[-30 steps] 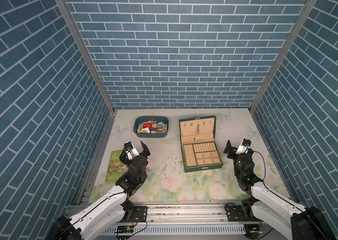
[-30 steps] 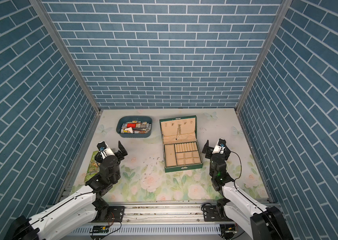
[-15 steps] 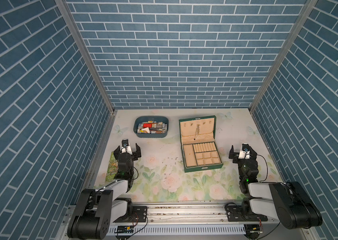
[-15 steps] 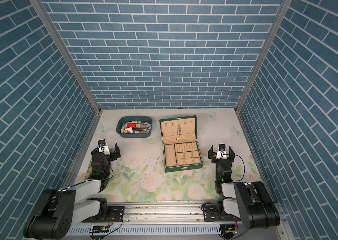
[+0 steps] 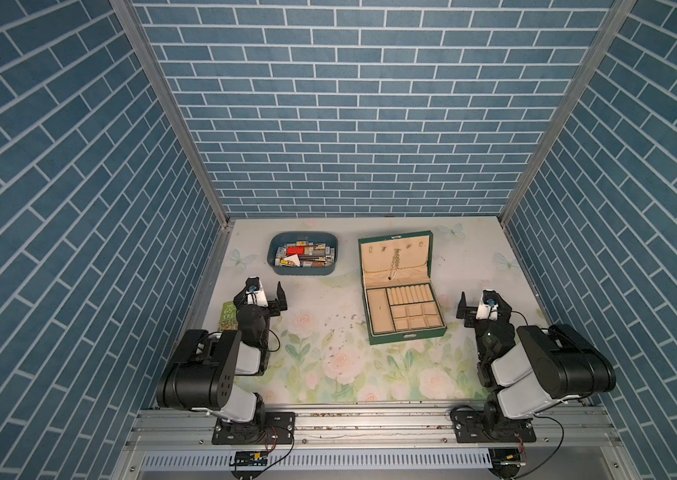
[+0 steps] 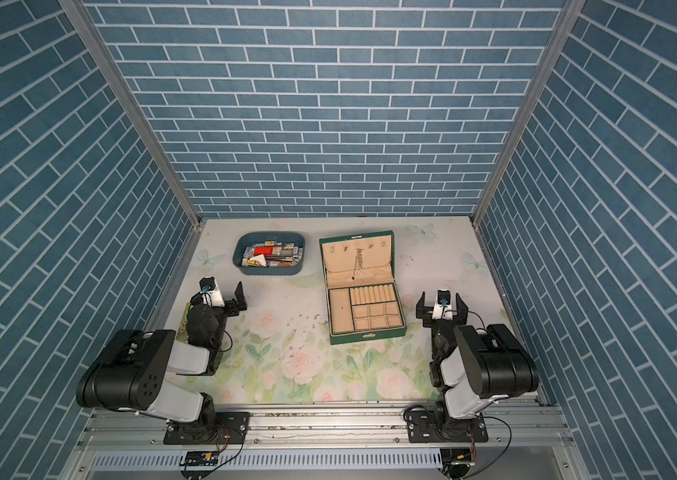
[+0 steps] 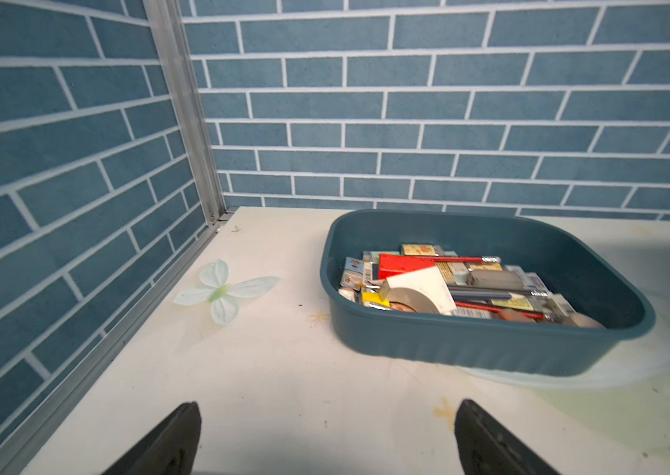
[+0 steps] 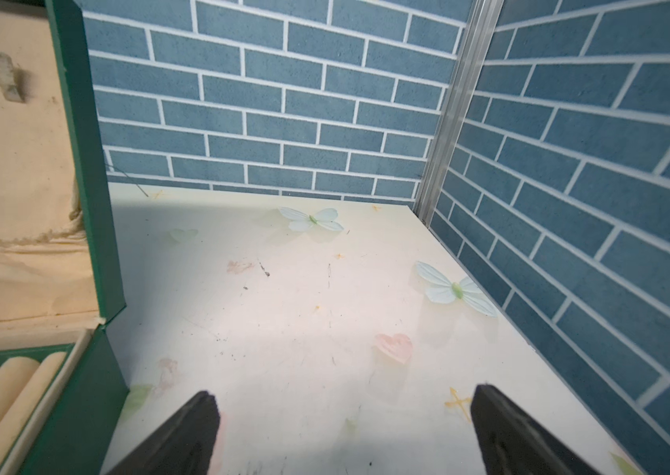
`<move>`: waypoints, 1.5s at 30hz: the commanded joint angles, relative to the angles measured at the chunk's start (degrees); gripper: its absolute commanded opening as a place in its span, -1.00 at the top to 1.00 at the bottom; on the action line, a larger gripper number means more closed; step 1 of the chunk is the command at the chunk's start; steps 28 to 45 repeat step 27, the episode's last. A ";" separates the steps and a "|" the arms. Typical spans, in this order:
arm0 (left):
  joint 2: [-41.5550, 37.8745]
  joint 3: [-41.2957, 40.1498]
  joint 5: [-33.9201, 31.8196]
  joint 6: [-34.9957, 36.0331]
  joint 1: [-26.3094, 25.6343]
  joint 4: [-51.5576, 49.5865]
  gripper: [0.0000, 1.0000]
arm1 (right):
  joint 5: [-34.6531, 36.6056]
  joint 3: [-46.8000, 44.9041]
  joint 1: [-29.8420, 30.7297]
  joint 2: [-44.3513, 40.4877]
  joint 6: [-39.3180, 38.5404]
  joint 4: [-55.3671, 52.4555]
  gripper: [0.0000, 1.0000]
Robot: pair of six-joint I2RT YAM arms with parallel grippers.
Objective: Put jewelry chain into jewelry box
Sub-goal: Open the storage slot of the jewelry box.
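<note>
Arms (image 5: pixel 208 365) fold back from mid-reach to rest, left gripper (image 5: pixel 262 293) and right gripper (image 6: pixel 439 301) both spread wide and empty, chain (image 5: pixel 394 265) hangs inside the lid (image 5: pixel 375 259) of the box (image 5: pixel 408 335), so job looks finished.

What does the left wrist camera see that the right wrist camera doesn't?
Only the left wrist view shows the blue tub full of small items. Only the right wrist view shows the jewelry box, open, with its beige lining and ring rolls. Both show the pale table, blue brick walls, printed butterflies, and a pair of black jaws standing open with nothing between them.
</note>
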 commanded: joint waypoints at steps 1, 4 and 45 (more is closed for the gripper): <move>-0.04 0.92 -3.13 -1.75 0.34 1.35 -0.99 | 1.75 3.76 -1.93 -2.06 4.30 -1.86 -0.99; 0.05 0.89 -3.15 -1.68 0.31 1.16 -0.99 | 0.42 5.97 -3.81 -2.13 5.83 -6.52 -0.99; 0.33 1.99 -4.55 -0.10 -1.20 -0.32 -0.99 | -3.59 9.22 -3.81 -1.93 4.06 -12.24 -0.99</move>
